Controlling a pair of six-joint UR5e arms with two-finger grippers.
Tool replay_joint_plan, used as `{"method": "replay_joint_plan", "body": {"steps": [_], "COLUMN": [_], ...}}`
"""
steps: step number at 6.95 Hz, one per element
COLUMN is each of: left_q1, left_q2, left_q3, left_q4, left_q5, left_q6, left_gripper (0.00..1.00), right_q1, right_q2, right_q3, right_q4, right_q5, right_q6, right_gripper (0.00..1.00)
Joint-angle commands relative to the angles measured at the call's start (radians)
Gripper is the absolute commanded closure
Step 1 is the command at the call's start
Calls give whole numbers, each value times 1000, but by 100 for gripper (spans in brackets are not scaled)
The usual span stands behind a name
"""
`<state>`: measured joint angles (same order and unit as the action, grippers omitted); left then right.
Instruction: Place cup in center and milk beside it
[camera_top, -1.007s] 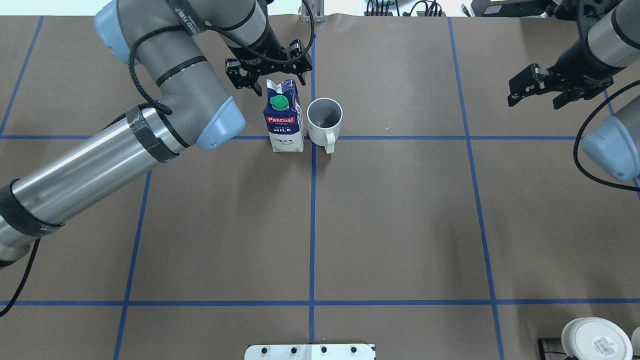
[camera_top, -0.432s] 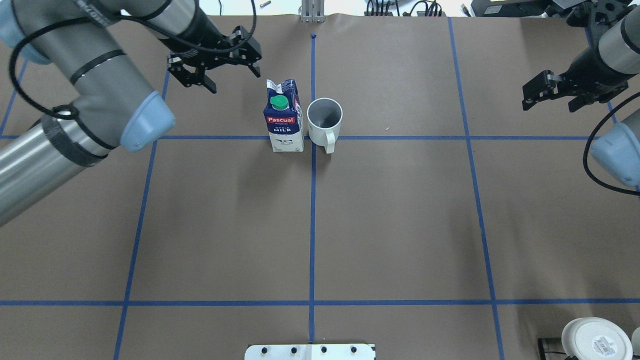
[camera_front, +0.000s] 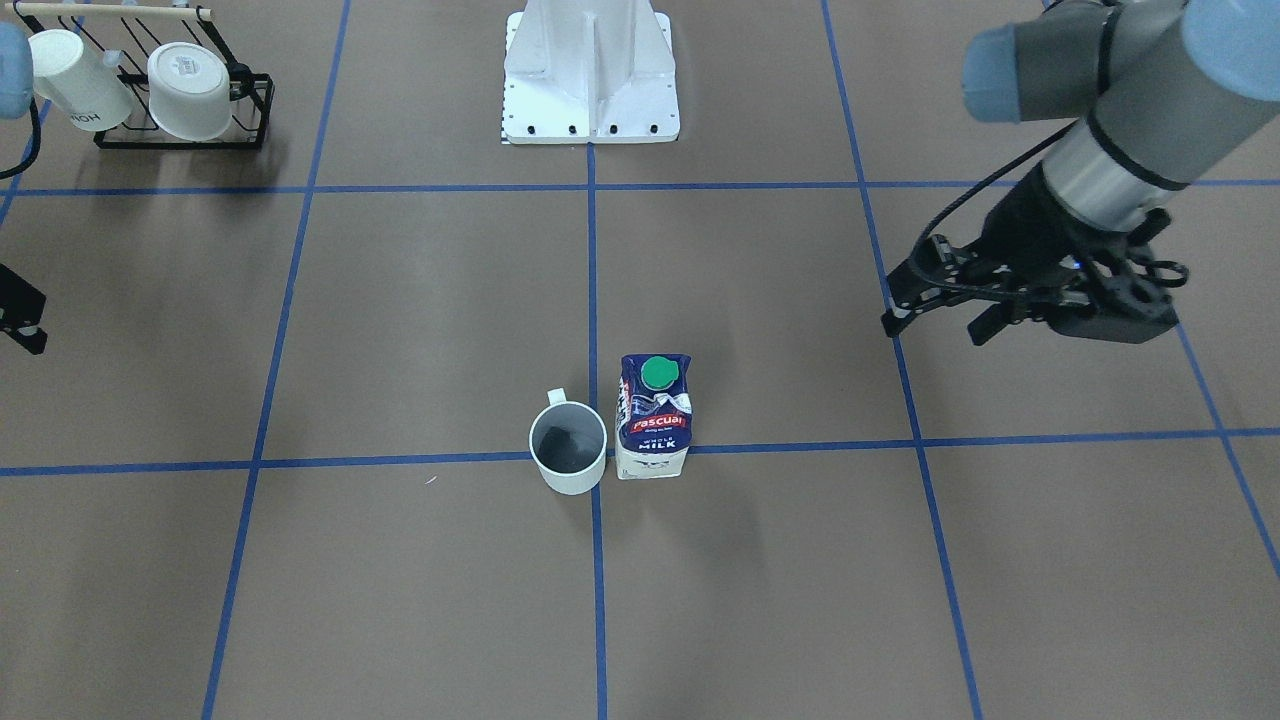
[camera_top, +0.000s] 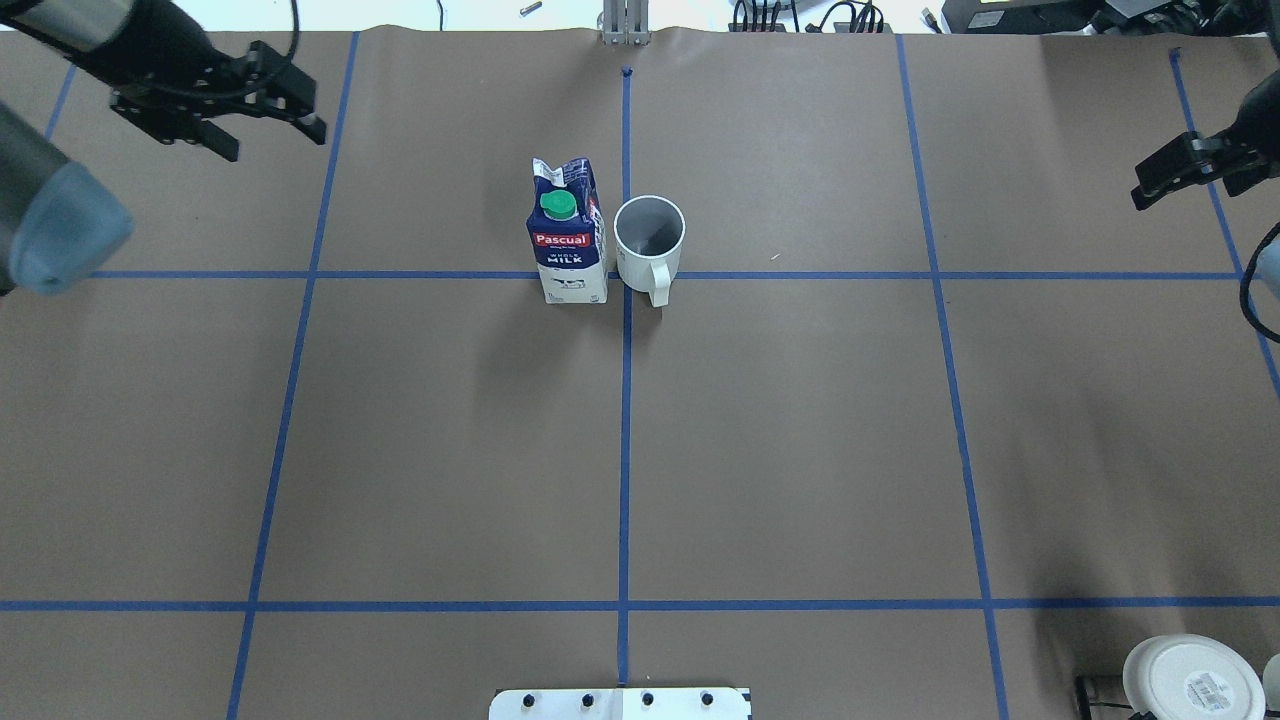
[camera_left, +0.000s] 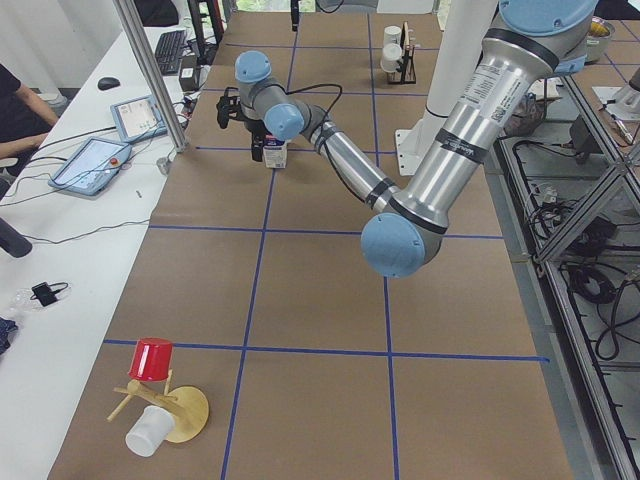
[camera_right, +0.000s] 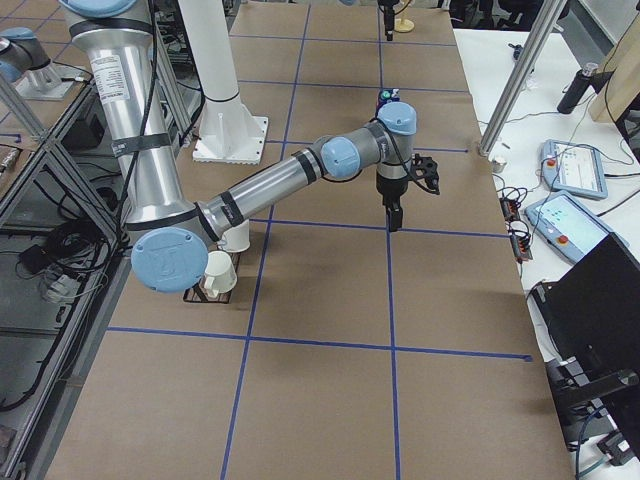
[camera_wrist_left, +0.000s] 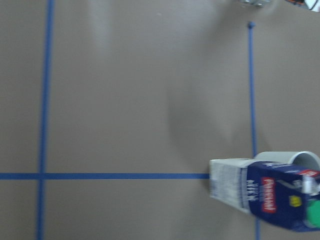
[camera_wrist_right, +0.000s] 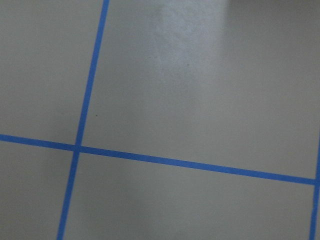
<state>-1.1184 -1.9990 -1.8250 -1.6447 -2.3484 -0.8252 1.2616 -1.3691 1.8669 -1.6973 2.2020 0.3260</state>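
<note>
The milk carton (camera_top: 567, 235), navy over white with a green cap, stands upright just left of the table's centre line. The white cup (camera_top: 649, 240) with a dark grey inside stands upright right beside it on the centre line, handle toward me. Both also show in the front view, the cup (camera_front: 568, 450) and the milk (camera_front: 655, 415), and the milk (camera_wrist_left: 265, 192) shows in the left wrist view. My left gripper (camera_top: 272, 140) is open and empty, far left of the carton near the back edge. My right gripper (camera_top: 1190, 185) is open and empty at the far right edge.
A black wire rack (camera_front: 255, 110) with two white cups stands by the robot's right side; one cup's labelled base (camera_top: 1190, 680) shows in the overhead view. The white robot base (camera_front: 590, 70) is at the near-middle edge. A red cup on a wooden stand (camera_left: 150, 360) is at the left end.
My left gripper has moved from just behind the milk carton far to the left. My right gripper has drawn back toward the right edge. Cup and milk have not moved.
</note>
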Motion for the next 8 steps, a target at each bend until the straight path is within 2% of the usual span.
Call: {"method": "replay_joint_plan", "body": {"steps": [1,2,4,6,8], "left_q1": [-107,-206,-248,-265,-288], "left_q2": [328,465,546,563,551], "left_q3": [-109,-74,69,114,125], "left_q4": [-11,-121,-217,-224,-164], "left_q5": [4,-5,4,69,63], "left_q6": [362,482,494,491,491], "left_gripper": [2,2,2,2,2], "right_q1": [117,163,208,231,243], "right_q2": [-21,-54,-129,-203,-235], "right_q3": [-9,-8,-6,-12,-34], "right_q4": [-138,-169,-159,-156,-159], "right_q5": [39,48,48,42,41], "right_q6": [-125,-127,-140,-223,-248], "right_gripper": [0,0,0,0,0]}}
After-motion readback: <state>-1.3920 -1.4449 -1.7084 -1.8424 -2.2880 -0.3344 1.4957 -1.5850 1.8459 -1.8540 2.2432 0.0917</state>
